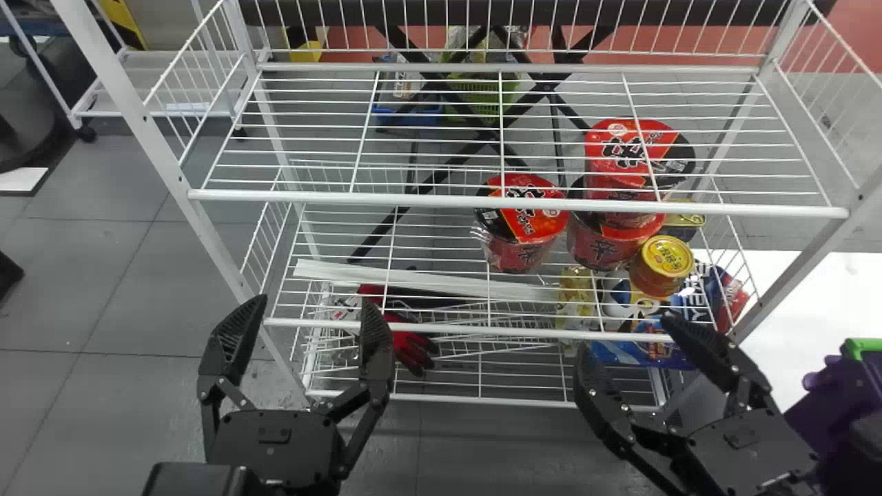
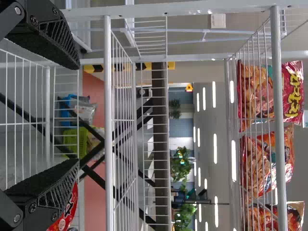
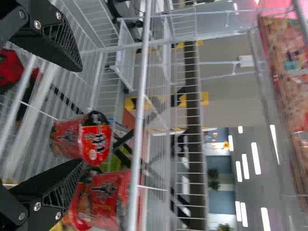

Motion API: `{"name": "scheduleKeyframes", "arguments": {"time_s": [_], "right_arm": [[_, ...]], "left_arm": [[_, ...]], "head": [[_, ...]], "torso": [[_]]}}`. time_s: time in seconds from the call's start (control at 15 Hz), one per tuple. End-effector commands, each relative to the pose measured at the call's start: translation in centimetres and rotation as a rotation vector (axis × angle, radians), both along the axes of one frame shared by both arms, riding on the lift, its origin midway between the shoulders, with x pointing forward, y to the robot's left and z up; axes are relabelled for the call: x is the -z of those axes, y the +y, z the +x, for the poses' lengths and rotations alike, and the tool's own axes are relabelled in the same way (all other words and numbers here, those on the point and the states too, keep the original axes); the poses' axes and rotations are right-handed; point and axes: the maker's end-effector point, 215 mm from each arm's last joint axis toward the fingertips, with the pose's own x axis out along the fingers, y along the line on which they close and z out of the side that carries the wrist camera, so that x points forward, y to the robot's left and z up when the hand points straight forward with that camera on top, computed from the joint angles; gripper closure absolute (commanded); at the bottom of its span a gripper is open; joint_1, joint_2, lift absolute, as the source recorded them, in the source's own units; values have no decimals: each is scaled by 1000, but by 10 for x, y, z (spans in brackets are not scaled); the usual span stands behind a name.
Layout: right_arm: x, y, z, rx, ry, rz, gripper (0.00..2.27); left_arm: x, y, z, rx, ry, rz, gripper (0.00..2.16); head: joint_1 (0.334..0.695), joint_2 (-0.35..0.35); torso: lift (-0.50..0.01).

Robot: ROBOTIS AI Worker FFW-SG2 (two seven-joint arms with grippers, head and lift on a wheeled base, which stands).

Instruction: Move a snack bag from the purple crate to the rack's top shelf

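Left hand (image 1: 313, 304) low in head view, between 7 and 8 o'clock, fingers spread wide. Right hand (image 1: 627, 334) at 4, also wide, tilted inward over the rack's lower front. Three red snack bags (image 2: 294, 91) side by side on the rack's top shelf (image 2: 278, 106), behind its rail, in left wrist view. Purple crate (image 1: 827, 406) out past the right hand, same 4 o'clock bearing, at head view's edge. White wire rack (image 1: 182, 178) spans the middle. Red noodle cups (image 1: 527, 217) at 2, under its uppermost wires in head view, some stacked. Yellow-lidded tin (image 1: 667, 256) at 3. Red glove (image 1: 412, 350) lower, near 6.
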Motion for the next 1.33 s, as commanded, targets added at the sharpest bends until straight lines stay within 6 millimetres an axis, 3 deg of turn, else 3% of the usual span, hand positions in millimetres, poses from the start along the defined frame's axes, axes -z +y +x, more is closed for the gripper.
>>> {"name": "scheduleKeyframes", "arguments": {"time_s": [0.0,0.2,0.33,0.47,0.73,0.87,1.0,1.13,1.27], "right_arm": [[-1,-2,-1,5,20,0,164],[-13,-16,-1,31,19,-25,167],[-11,-51,-1,104,69,-80,167],[-10,-97,-6,180,120,-117,167],[14,-195,-37,332,306,-147,171],[18,-241,-51,372,394,-116,174],[16,-280,-59,415,478,-36,188],[12,-316,-77,504,560,182,188],[-21,-358,-82,586,457,326,188]], "left_arm": [[1,-1,-1,1,1,1,140],[4,-1,-1,0,7,1,140],[5,-5,-1,4,6,-6,140],[11,-6,1,-2,8,-6,140],[14,-17,4,14,8,-20,140],[19,-22,5,21,3,-25,140],[22,-24,6,21,0,-26,140],[19,-29,9,32,-10,-30,140],[17,-32,9,48,-15,-28,140]], "head": [[695,32],[695,26],[695,6],[695,-38],[695,-200],[695,-330],[695,-350],[695,-350],[695,-350]], "torso": [[-459],[-459],[-459],[-459],[-459],[-459],[-459],[-459],[-459]]}}
